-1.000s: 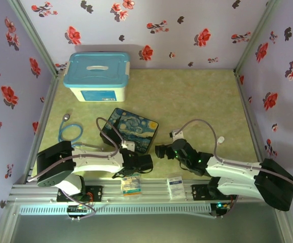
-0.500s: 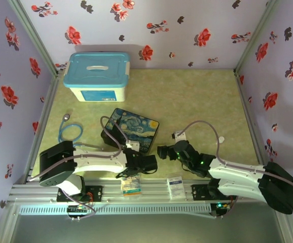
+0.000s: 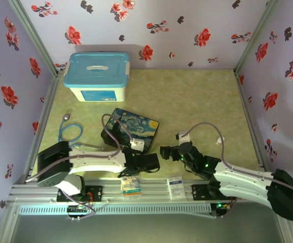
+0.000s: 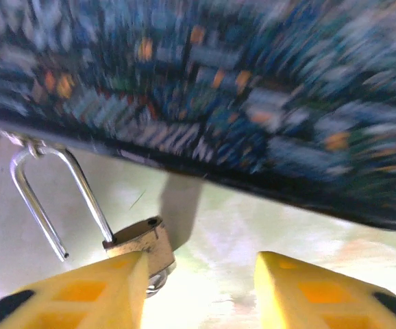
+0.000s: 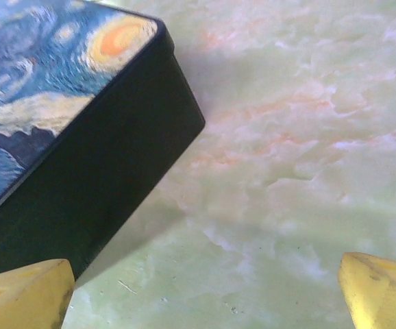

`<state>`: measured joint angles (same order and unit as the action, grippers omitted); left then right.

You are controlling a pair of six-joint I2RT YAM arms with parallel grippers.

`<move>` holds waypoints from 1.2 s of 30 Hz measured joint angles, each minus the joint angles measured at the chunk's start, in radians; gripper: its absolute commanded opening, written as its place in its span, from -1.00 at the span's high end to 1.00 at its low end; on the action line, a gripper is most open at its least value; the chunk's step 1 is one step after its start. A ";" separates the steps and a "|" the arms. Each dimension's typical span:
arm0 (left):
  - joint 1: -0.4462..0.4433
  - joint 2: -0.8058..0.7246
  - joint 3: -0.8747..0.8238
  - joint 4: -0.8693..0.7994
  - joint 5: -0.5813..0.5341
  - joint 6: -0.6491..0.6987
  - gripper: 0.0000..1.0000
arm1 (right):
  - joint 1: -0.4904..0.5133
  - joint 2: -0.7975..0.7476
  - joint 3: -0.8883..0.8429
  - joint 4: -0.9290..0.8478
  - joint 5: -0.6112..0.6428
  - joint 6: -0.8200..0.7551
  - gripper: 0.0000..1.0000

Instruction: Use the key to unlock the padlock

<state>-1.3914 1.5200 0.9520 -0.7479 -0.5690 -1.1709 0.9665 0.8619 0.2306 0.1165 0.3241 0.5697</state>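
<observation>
Padlock point(image 4: 143, 237): brass body, silver U-shackle | box point(image 5: 81, 157): painted lid, black sides

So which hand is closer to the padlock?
The left. The left hand is right at the padlock, one finger beside its brass body. The right hand is off by a corner of the box, over bare table.

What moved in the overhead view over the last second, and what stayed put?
The left gripper slid a little to the right along the near side of the painted box. The right gripper shifted slightly right, its arm stretching out. No grasp or release can be made out from above. The box and the blue-lidded bin stayed put.
</observation>
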 measured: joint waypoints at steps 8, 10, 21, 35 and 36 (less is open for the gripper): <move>0.074 -0.406 -0.134 0.055 -0.047 0.061 -0.43 | 0.020 -0.068 0.049 -0.092 -0.013 0.011 -0.90; 0.131 -0.491 -0.166 0.040 -0.051 0.092 -0.55 | 0.067 -0.066 0.072 -0.100 -0.010 0.019 -0.89; 0.710 -0.693 -0.298 0.171 0.154 0.426 -0.87 | 0.358 0.321 0.293 -0.037 0.024 0.063 -0.87; 0.925 -0.438 -0.359 0.487 0.483 0.642 -0.37 | 0.286 0.600 0.412 0.043 0.060 0.131 -0.86; 0.926 -0.438 -0.367 0.505 0.496 0.640 -0.34 | 0.271 0.595 0.409 0.041 0.062 0.135 -0.84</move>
<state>-0.4652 1.0821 0.5850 -0.2428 -0.0734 -0.5308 1.2373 1.4570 0.6395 0.1577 0.3859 0.7048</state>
